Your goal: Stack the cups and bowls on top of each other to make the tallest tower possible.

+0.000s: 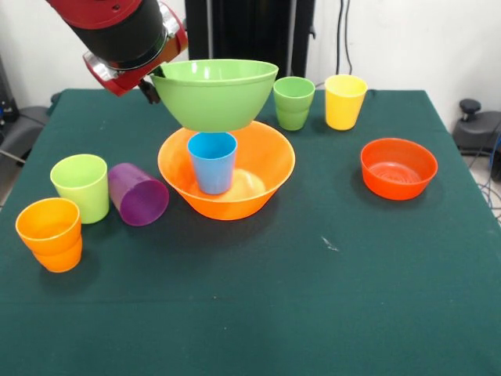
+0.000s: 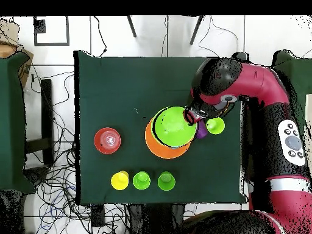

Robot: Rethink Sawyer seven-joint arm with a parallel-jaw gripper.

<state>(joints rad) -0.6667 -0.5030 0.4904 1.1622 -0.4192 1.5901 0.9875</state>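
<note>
Gripper (image 1: 149,84) clamped on the rim of the lime bowl (image 1: 213,94), holding it aloft just above the blue cup (image 1: 212,161). Blue cup upright inside the orange bowl (image 1: 266,168) at mid-table. To one side: lime cup (image 1: 81,186), purple cup (image 1: 137,194) (tipped on its side), orange cup (image 1: 50,233). Behind: green cup (image 1: 293,103), yellow cup (image 1: 344,101). Red bowl (image 1: 398,168) well apart.

- Gripper (image 1: 150,88): fingers closed on lime-green bowl (image 1: 214,92) rim; bowl held.
- Arm (image 1: 125,35) cut off at top edge, front view.
- Overhead: arm covers most of purple cup (image 2: 201,130); blue cup (image 1: 212,161) hidden under lime-green bowl.
</note>
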